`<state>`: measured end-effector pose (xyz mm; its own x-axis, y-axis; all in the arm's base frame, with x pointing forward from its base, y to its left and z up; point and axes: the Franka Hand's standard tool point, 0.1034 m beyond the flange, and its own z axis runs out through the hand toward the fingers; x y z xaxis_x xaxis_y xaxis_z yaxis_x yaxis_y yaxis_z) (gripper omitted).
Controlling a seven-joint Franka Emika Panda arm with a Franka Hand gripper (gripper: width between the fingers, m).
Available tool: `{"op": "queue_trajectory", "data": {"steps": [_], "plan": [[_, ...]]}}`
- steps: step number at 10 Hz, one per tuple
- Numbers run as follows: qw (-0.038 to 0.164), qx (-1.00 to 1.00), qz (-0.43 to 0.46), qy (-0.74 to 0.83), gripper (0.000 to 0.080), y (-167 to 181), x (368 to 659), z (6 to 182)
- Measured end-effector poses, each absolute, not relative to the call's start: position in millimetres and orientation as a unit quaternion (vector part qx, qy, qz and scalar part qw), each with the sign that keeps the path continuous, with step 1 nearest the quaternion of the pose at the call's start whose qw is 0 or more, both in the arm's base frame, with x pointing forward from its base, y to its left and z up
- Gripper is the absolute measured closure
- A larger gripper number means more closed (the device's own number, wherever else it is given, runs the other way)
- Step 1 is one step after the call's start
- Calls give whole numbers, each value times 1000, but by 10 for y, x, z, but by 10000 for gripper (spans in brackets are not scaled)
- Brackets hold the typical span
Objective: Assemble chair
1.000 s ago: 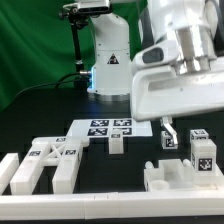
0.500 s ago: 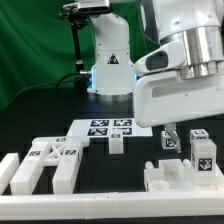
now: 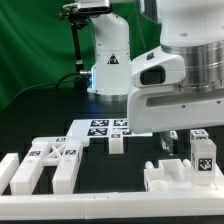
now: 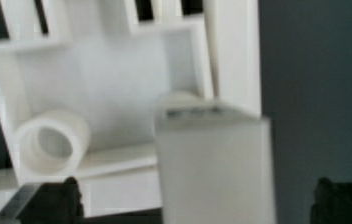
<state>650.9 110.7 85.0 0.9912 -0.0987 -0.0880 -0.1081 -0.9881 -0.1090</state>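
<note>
The chair's white tagged parts lie on the black table. In the exterior view a flat tagged panel [image 3: 108,128] lies at the middle with a small block [image 3: 117,144] in front of it. Notched pieces [image 3: 50,162] lie at the exterior view's left, and a notched block [image 3: 168,176] and a tagged cube [image 3: 203,152] at its right. My gripper [image 3: 168,139] hangs low there, its white body and one finger in plain view. In the wrist view my gripper [image 4: 194,202] is open. Its dark fingertips [image 4: 48,200] stand apart on either side of an upright white block [image 4: 217,160], not touching it.
A white piece with a round hole [image 4: 52,142] lies beside the upright block in the wrist view. A long white rail [image 3: 60,203] runs along the table's front edge. My own arm's white base [image 3: 108,60] stands at the back.
The arm has come down and shifted toward the exterior view's left, and a finger now hides part of the small tagged cube behind it.
</note>
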Motion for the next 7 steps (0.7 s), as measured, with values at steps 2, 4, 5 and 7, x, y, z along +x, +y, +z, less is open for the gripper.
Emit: {"op": "queue_trajectory", "data": {"steps": [2, 4, 5, 7], "plan": [[56, -995, 43, 72, 271, 1114, 6502, 843], [53, -987, 48, 146, 406, 1121, 6500, 840], [51, -983, 49, 171, 515, 1123, 6499, 839], [49, -969, 48, 237, 515, 1134, 6508, 834]]}}
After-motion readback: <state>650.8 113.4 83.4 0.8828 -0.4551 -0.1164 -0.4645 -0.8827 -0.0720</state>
